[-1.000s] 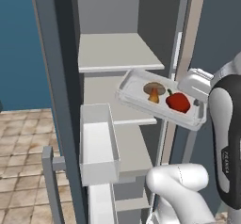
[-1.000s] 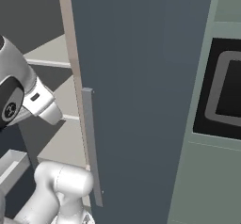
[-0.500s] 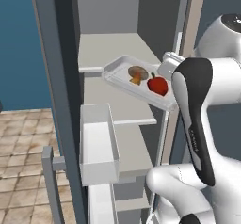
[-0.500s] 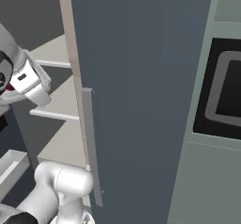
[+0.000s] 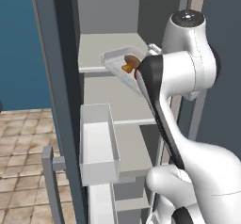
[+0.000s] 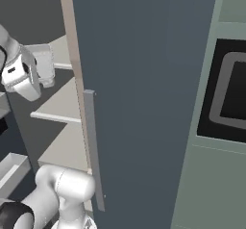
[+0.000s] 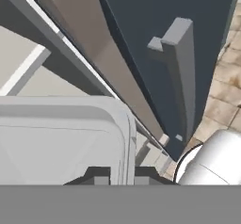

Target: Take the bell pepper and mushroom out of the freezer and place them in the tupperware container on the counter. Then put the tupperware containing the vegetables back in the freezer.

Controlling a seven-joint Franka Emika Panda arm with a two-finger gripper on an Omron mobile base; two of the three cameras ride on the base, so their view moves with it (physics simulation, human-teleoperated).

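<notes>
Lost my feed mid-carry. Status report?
Pincer shut on tupperware container rim. Container over freezer shelf, mushroom inside. Arm hides the bell pepper. Nothing visibly in the way.

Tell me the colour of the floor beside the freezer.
Tan and brown tiles, a mottled stone-like pattern, clearest in the left base view.

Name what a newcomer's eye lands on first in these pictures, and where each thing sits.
The big white arm fills the right of the left base view, carrying the tupperware container tilted over a freezer shelf. The mushroom sits in the tray beside the arm. In the hand view the gripper is clamped on the tray's rim.
</notes>
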